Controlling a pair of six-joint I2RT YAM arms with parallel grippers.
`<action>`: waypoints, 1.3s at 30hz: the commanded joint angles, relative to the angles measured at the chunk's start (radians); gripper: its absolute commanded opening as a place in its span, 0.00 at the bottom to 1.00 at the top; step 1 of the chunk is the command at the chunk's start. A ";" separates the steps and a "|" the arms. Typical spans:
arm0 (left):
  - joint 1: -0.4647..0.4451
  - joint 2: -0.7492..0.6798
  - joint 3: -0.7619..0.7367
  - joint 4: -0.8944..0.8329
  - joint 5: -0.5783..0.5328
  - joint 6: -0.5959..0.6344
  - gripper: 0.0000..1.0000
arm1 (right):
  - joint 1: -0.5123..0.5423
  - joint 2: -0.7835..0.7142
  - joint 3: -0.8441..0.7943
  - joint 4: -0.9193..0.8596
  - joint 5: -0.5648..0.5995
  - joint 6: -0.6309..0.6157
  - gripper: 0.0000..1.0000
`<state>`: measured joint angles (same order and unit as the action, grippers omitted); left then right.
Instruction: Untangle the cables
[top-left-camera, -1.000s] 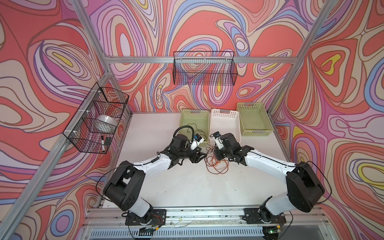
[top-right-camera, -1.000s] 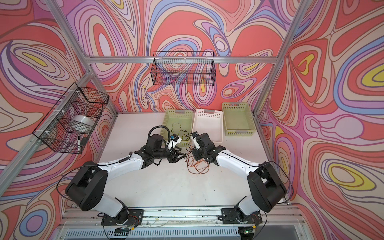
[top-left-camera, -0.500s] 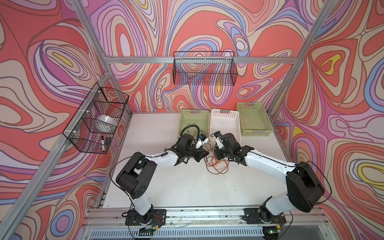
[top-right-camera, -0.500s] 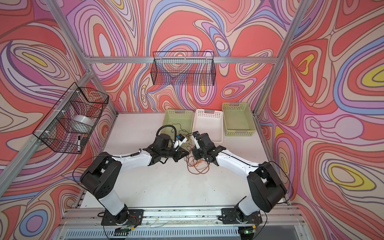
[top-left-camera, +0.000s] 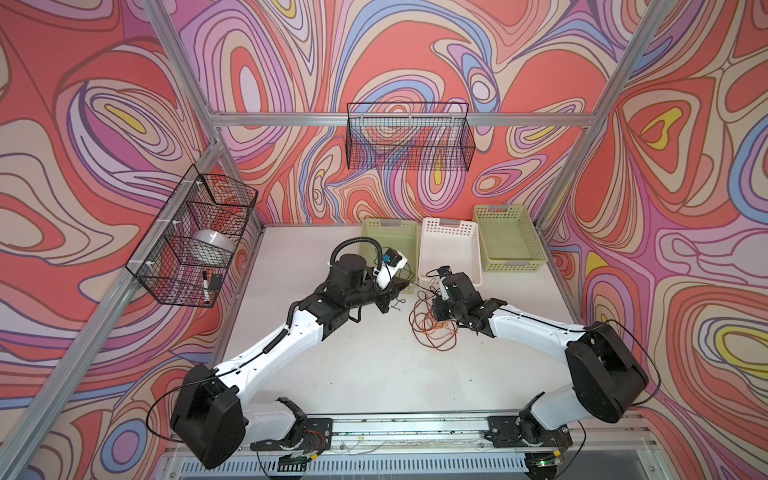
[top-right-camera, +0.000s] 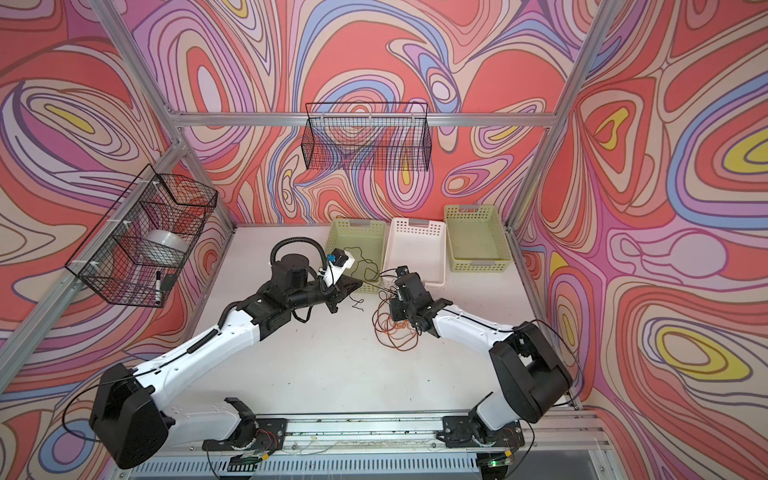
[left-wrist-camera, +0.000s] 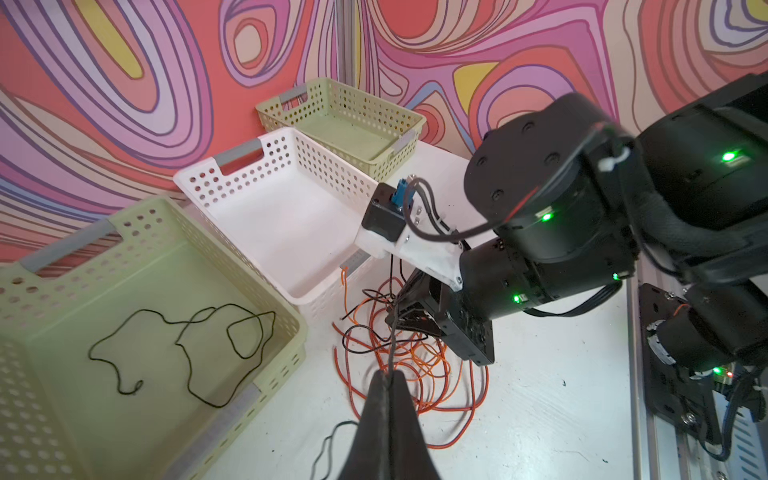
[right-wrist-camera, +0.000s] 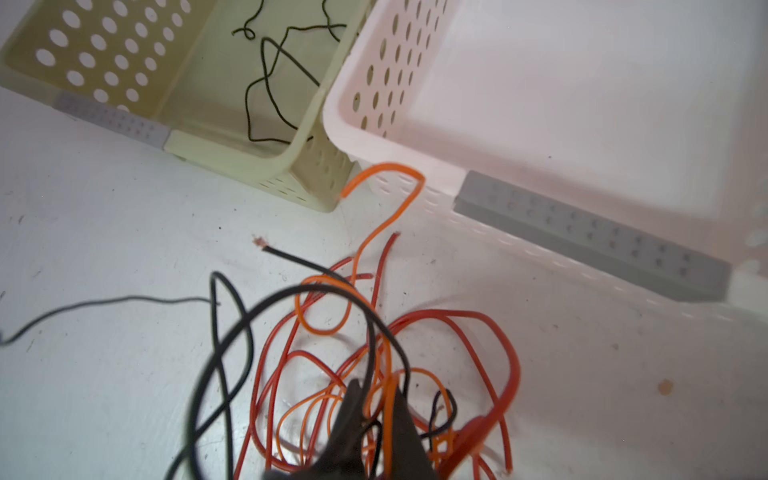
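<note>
- Altogether three plastic baskets in a row at the back of the table (top-left-camera: 353, 374): left green basket (top-left-camera: 390, 223), white basket (top-left-camera: 451, 222), right green basket (top-left-camera: 511, 266).
- Plus two wire baskets hung on the walls: side wire basket (top-left-camera: 183, 232), back wire basket (top-left-camera: 409, 145).
- In the left green basket: one loose dark cable (left-wrist-camera: 187, 345), lying in open loops on its floor.
- In the side wire basket: one white rounded object (top-left-camera: 214, 243) in a middle compartment, one marker (top-left-camera: 205, 286) in the nearest compartment.
- On the table just in front of the white basket: the tangle of cables (top-left-camera: 432, 328), mixing orange, red-brown and black strands looped over one another; number of strands not readable.
- Two grippers, only the right one at the tangle, the left one raised by the front of the left green basket.
- For the left gripper (left-wrist-camera: 388, 376): pinched fully together on one thin dark strand (left-wrist-camera: 392, 349), stretching straight from its tips toward the other arm.
- For the right gripper (right-wrist-camera: 376, 390): hangs low over the tangle, jaws nearly together, orange strands passing through the narrow gap; cannot tell whether clamped or merely threaded.
</note>
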<state>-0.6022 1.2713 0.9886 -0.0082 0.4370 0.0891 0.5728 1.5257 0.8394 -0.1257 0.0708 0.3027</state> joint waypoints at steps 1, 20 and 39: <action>0.003 -0.042 0.073 -0.085 -0.080 0.073 0.00 | -0.004 0.037 -0.037 0.038 -0.012 0.039 0.12; 0.098 -0.061 0.387 -0.160 -0.062 0.092 0.00 | -0.002 0.070 -0.134 0.123 -0.097 0.057 0.26; 0.253 0.105 0.806 -0.185 0.024 -0.054 0.00 | -0.002 0.126 -0.143 0.144 -0.133 0.066 0.46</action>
<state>-0.3584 1.3502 1.7447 -0.1898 0.4461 0.0650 0.5709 1.6337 0.7136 0.0303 -0.0525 0.3611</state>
